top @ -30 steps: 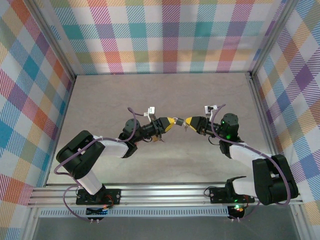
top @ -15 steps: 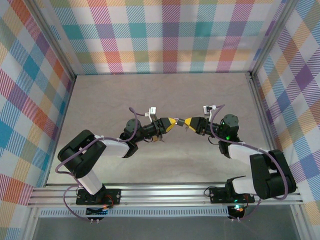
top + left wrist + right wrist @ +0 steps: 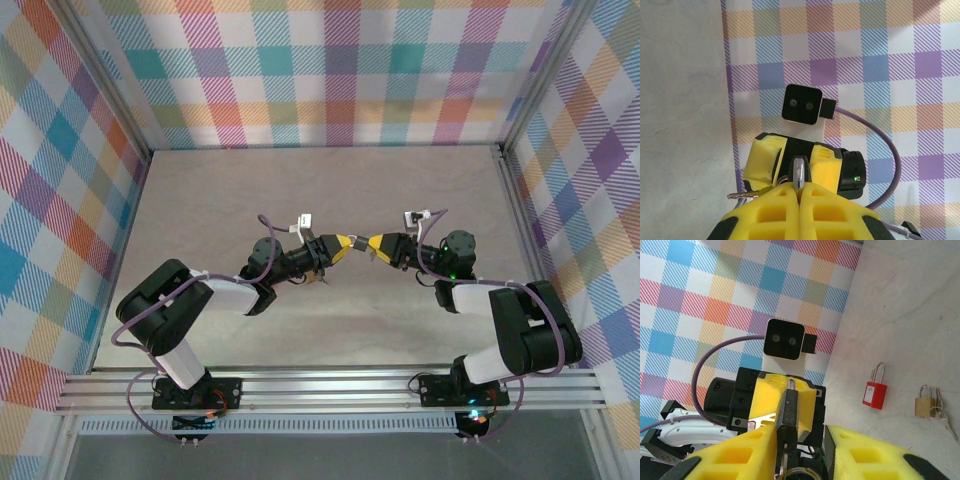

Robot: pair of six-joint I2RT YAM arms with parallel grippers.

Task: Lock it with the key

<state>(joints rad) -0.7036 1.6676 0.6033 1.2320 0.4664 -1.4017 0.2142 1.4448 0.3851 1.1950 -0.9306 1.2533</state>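
Note:
A dark padlock (image 3: pixel 790 407) hangs in the air between my two grippers at the middle of the table (image 3: pixel 330 190). My left gripper (image 3: pixel 800 187) is shut on its silver shackle (image 3: pixel 799 172). My right gripper (image 3: pixel 802 432) faces it from the other side, its yellow fingers (image 3: pixel 742 452) flanking the padlock body. The left finger lies against the body and a gap shows at the right finger. A key (image 3: pixel 784 460) with a ring (image 3: pixel 801 474) sits at the padlock's underside, and a second key (image 3: pixel 740 196) sticks out sideways. From above, both grippers (image 3: pixel 341 247) (image 3: pixel 378 244) meet tip to tip.
A red padlock (image 3: pixel 875 392) and a brass padlock (image 3: pixel 924 402) with keys (image 3: pixel 943 414) lie on the table below the grippers. Checked walls (image 3: pixel 330 70) close in the table at the back and on both sides.
The right gripper has edged a little left toward the left gripper, and its forearm has swung in closer. Its jaws have narrowed slightly. The left arm holds still.

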